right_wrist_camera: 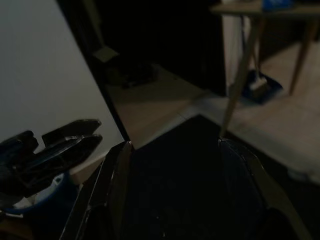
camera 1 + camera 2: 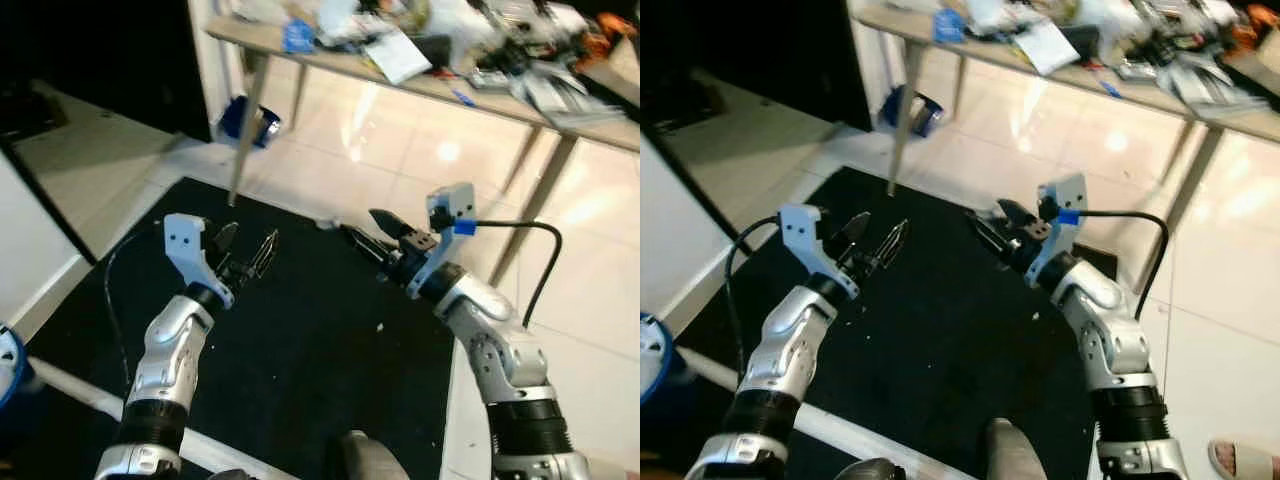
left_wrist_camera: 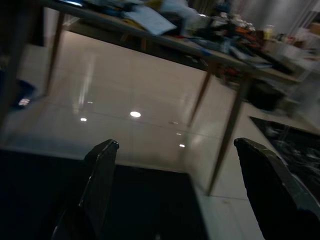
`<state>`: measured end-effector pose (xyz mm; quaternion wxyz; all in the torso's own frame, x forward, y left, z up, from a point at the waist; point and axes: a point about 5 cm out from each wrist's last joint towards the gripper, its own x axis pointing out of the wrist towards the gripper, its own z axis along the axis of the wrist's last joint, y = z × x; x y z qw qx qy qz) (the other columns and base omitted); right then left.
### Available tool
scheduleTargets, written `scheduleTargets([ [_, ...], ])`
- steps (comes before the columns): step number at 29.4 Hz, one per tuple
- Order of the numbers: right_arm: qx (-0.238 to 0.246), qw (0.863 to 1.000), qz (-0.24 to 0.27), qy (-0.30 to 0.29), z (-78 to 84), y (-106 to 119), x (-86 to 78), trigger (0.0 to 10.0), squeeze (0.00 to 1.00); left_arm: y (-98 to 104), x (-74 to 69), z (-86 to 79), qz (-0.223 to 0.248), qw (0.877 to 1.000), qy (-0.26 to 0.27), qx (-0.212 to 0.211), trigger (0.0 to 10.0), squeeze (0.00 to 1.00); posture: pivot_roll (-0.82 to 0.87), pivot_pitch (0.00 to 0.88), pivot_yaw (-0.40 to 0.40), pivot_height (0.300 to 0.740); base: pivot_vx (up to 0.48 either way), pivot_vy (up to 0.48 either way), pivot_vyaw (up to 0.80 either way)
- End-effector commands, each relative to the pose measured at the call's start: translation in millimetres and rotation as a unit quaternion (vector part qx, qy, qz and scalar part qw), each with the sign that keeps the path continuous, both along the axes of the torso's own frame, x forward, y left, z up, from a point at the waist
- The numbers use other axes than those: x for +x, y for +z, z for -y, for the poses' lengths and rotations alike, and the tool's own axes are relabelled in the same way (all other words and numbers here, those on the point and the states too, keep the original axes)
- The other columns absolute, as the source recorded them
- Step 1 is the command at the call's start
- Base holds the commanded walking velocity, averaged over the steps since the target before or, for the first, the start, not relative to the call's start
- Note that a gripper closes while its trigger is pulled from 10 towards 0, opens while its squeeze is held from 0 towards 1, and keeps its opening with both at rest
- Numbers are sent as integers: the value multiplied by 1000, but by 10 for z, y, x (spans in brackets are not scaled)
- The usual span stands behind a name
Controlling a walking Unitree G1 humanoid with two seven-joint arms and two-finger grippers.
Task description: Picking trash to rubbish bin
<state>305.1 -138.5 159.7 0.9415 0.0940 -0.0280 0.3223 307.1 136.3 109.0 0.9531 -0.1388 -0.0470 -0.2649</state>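
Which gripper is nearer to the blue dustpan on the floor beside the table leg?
Left. The left gripper hangs below the blue dustpan, over the black mat; the right gripper is further to the side.

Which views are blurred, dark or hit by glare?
Left and right eye views: cluttered table smeared by motion blur, light glare on the floor tiles. Left wrist view: dim, soft, lamp reflections on the tiles. Right wrist view: very dark, right claw barely lit.

Cluttered table (image 2: 560, 110) stands beyond black mat (image 2: 320, 350).

both arms raised forward; left gripper (image 2: 247, 256), right gripper (image 2: 365, 232) spread, empty
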Motion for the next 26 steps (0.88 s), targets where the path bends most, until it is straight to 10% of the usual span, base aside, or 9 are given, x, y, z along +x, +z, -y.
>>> scheduleTargets([
  [1, 13, 1000, 2, -10, 34, 11, 8, 10000, 0, -3, -27, 27, -1, 1000, -5, -9, 10000, 0, -30, 123, 4, 740, 0, 0, 0],
  [26, 30, 999, 3, -29, 62, 49, 63, 10000, 0, 127, -44, 60, 0, 997, -23, -70, 10000, 0, -30, 148, -2, 740, 67, 0, -64],
])
